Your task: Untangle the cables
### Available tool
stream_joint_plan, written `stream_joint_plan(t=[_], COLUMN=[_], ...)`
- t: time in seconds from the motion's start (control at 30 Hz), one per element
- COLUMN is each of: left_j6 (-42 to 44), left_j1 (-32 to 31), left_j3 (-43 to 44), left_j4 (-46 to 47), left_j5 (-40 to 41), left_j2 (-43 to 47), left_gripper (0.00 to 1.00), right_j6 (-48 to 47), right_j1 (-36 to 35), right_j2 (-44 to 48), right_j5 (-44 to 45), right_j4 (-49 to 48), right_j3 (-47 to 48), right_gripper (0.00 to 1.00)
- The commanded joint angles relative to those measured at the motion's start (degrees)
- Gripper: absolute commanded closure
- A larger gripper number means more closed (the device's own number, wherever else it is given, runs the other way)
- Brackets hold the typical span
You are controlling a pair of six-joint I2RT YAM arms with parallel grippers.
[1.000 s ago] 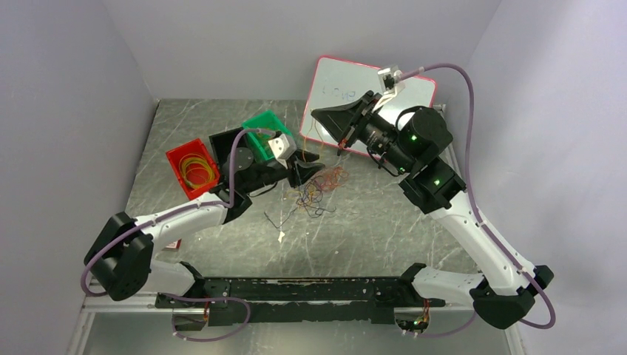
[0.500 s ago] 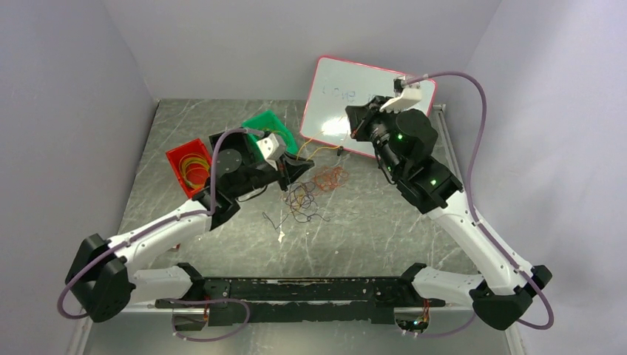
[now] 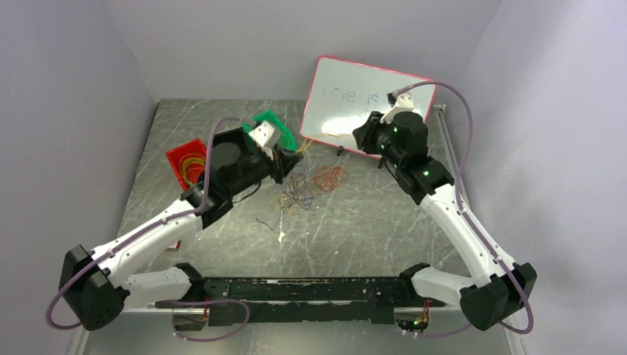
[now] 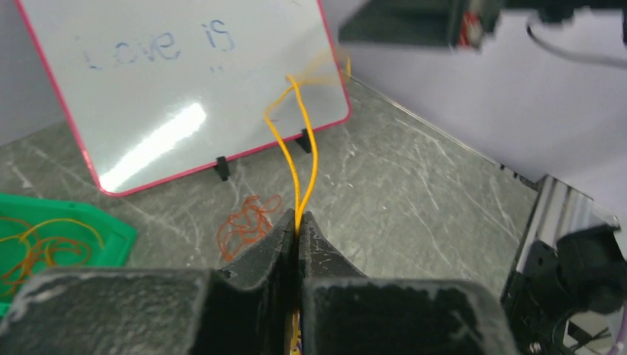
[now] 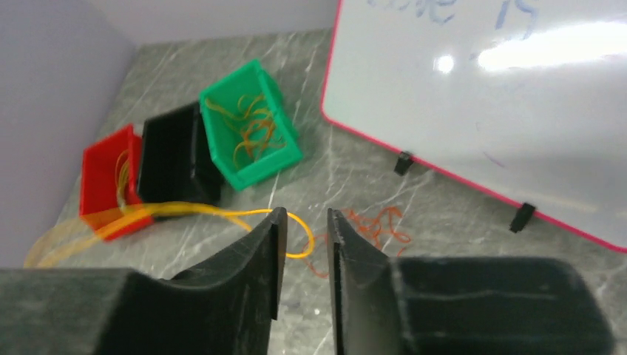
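Bins stand in a row at the far left of the counter (image 3: 370, 222): a red bin (image 5: 95, 185) with yellow loops in it, a black bin (image 5: 177, 155), and a green bin (image 5: 268, 164) holding orange strands. Just right of them the left tool (image 4: 298, 219) is pressed together, pinching a yellow cable (image 4: 314, 159). The cable rises from it as a doubled strand and runs off toward the other arm.

Below that grip lies the tangle (image 3: 299, 186) of dark and orange strands, and just beside it a separate orange coil (image 3: 329, 177). I cannot tell whether the yellow cable's tail is fully clear of the tangle. If it is not, more pulling would likely drag the whole knot along or cinch its loops tighter, not free anything.

Further right, the whiteboard (image 3: 370, 85) leans on its small black feet, with the slack strand passing close in front of it. A sideways sweep could catch the strand on a foot, or nudge the board over.

At the far right, the right tool (image 5: 304, 214) has its jaws spread by a narrow gap. The yellow loop curls into that gap but does not look clamped. That seems the main risk: if the left arm draws away before these jaws come together, the loop could slip out and fall back onto the pile. Closing off-centre could also miss so thin a strand.
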State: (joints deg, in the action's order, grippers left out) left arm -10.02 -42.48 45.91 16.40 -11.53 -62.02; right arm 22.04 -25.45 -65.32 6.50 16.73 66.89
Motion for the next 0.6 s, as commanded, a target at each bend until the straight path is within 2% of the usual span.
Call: stream_joint_plan(t=[0.0, 0.1, 0.37, 0.57], left_j6=[-2.5, -3.9, -7.9, -7.1], left_j1=[-0.1, 0.0, 0.3, 0.4], left_j3=[13.0, 18.9, 26.9, 28.9], left_j4=[-10.8, -15.0, -18.6, -18.1], left_j5=[8.7, 10.5, 14.0, 10.1], left_j2=[-4.8, -8.2, -12.1, -13.0], left_gripper=[0.93, 0.93, 0.93, 0.93], right_j6=[-3.4, -2.5, 0.9, 3.3], right_j1=[0.7, 0.6, 0.7, 0.7], right_j2=[3.0, 7.2, 18.4, 20.2], right_j5=[-13.7, -14.0, -12.0, -24.6], right_j4=[-3.9, -4.6, -4.8, -13.8], right_j3=[-2.7, -6.6, -17.3, -23.7], right_gripper=[0.66, 0.59, 0.4, 0.35])
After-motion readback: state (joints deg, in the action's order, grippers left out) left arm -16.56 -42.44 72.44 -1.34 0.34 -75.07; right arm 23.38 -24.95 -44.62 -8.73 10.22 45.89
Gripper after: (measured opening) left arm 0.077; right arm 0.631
